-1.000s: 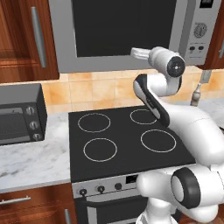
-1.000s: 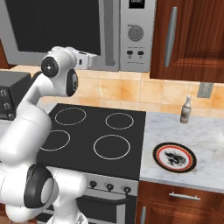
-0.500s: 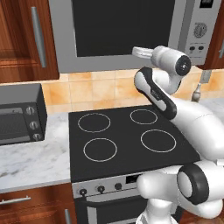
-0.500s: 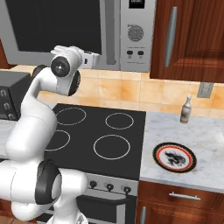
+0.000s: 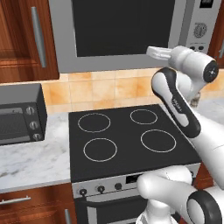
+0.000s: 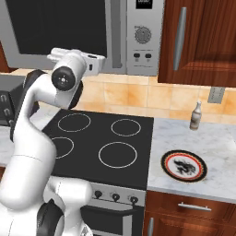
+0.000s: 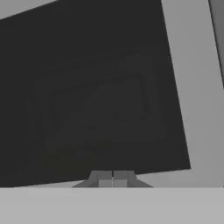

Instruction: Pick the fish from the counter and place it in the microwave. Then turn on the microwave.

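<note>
Microwave point(image 5: 127, 30): large grey-silver box mounted high over the stove, wide dark glossy door window, door closed; control strip on its right end with a round dial and small buttons point(image 6: 143, 39). Stove point(image 6: 99, 145): flat matte black top with four thin white rings, a row of small knobs along its near front edge. Counter point(image 6: 216, 152): white marble-look slab with grey veins, on both sides of the stove, over reddish-brown wooden cabinets point(image 6: 200, 37) with slim metal handles. Toaster oven point(image 5: 19, 113): small dark box with three knobs, on the counter far left. Plate point(image 6: 184, 165): round, red rim, dark markings in the middle, lying flat on the counter just right of the stove. Bottle point(image 6: 196, 115): small, pale, upright at the back wall on the right. Gripper point(image 7: 113, 179): raised in front of the microwave door near its lower edge, pointing at the dark window; the two fingertips are pressed together, nothing visible between them. Fish: not found on either counter stretch, position relative to the gripper cannot be told.
</note>
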Controlling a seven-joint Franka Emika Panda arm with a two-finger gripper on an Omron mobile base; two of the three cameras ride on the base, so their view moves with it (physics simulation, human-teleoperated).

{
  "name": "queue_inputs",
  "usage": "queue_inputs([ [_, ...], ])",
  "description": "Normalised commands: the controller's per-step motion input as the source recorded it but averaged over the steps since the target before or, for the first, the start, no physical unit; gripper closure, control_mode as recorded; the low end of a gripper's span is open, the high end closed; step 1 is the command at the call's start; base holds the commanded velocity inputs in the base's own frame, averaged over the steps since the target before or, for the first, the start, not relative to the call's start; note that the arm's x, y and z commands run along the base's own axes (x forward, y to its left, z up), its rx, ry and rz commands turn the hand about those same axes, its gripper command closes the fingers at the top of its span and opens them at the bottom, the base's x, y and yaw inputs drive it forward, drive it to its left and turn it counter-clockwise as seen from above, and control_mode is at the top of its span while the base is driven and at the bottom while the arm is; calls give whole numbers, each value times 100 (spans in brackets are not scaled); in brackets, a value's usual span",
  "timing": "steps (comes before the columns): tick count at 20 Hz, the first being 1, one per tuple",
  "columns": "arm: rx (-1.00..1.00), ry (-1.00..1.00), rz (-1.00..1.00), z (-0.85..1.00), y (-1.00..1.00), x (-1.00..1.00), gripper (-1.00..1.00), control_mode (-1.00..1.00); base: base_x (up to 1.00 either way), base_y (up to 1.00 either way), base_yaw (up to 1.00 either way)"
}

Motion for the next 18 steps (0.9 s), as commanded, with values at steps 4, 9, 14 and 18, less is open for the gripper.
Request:
queue_inputs([
  [4, 0, 0, 3, 2, -71, -29, 100, -100, 0, 0, 0],
  [9, 0, 0, 2, -3, -71, 0, 100, -100, 0, 0, 0],
  [14, 1, 2, 3, 0, -51, 0, 100, -100, 0, 0, 0],
  [18, 2, 9, 2, 0, -35, 0, 100, -100, 0, 0, 0],
])
